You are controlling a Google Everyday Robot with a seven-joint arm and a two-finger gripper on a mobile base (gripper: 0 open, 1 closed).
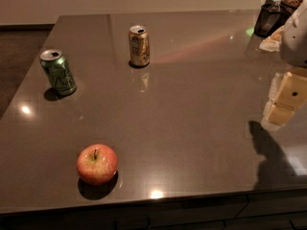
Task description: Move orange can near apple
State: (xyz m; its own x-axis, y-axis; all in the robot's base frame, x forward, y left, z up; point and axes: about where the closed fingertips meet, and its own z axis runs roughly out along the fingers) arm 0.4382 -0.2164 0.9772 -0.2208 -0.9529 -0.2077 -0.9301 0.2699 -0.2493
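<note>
Dark counter point(192, 123), hand point(284, 104) cropped at right edge

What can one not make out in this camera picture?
1. Gripper, at the right edge over the table: camera view, partly cut off by that edge.
2. Dark container at the far right corner: camera view, contents too dark and small to tell.
3. Lettering on the orange can and the green can: camera view, too small to read.
</note>
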